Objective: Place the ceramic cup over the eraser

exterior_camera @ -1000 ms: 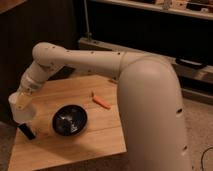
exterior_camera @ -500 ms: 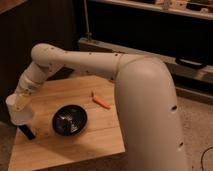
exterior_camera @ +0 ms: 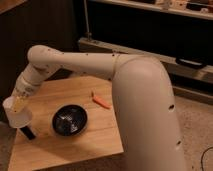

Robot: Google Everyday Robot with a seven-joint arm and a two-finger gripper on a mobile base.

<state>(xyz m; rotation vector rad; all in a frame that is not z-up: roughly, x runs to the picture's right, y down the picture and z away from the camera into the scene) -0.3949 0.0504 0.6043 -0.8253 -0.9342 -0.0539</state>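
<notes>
So the arm comes in from the big white body on the right and reaches across to the far left side of the wooden counter (exterior_camera: 100, 135). The gripper (exterior_camera: 19, 102) is at the end of it, over the counter's left edge, at about 9 o'clock from the black bowl (exterior_camera: 70, 120). Its jaws are clamped on the ceramic cup (exterior_camera: 16, 115), going in at the rim from above, so you mostly just see the wrist disappearing into the cup's mouth.

The cup is white, tapered and roughly upright, mouth facing up, a bit tilted maybe. Right under its base, poking out toward 5 o'clock, is the eraser (exterior_camera: 28, 132), a small dark bar lying flat on the wood. Cup and eraser overlap from this angle, hard to say whether they're touching or not.

The bowl sits just beside them to the right, near the middle of the counter. An orange carrot-like piece (exterior_camera: 101, 102) lies at about 2 o'clock from the bowl, well apart from the cup. Behind everything there's a dark shelf unit (exterior_camera: 150, 25) along the back wall.
</notes>
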